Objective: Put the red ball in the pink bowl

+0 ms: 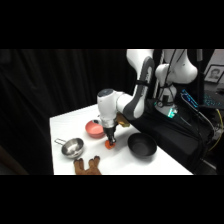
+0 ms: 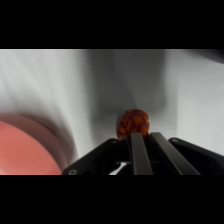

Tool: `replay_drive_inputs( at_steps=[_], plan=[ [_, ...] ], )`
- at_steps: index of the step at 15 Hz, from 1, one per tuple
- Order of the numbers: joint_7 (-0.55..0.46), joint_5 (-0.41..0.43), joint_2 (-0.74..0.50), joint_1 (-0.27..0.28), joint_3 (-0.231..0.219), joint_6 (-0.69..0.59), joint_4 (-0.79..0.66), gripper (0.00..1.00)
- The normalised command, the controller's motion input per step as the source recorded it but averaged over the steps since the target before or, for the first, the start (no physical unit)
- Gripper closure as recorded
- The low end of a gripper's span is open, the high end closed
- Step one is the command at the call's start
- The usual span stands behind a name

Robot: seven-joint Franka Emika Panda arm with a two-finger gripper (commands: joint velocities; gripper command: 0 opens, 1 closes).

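your end effector [image 1: 109,142] is down at the surface [image 1: 65,125], right on the red ball [image 1: 109,145], which sits just beside the pink bowl [image 1: 94,129], not in it. in the wrist view the ball [image 2: 133,123] pokes out past the black linkage, which hides its lower part, so i honestly can't tell if the fingers are closed on it. the bowl [image 2: 25,147] is cut off at the left edge there. steel cup [image 1: 72,147], black bowl [image 1: 142,146] and a brown thing [image 1: 87,165], cropped by the bottom edge, sit nearby.
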Motion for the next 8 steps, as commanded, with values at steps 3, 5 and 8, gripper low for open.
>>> replay_drive_inputs(
  at_steps=[3,5,8],
  plan=[
    [-0.06,0.021,-0.41,-0.002,0.024,-0.27,-0.14,0.98],
    [-0.08,0.010,-0.41,-0.032,0.014,-0.28,-0.13,0.98],
    [-0.09,-0.006,-0.40,-0.046,0.005,-0.26,-0.13,0.98]
  ],
)
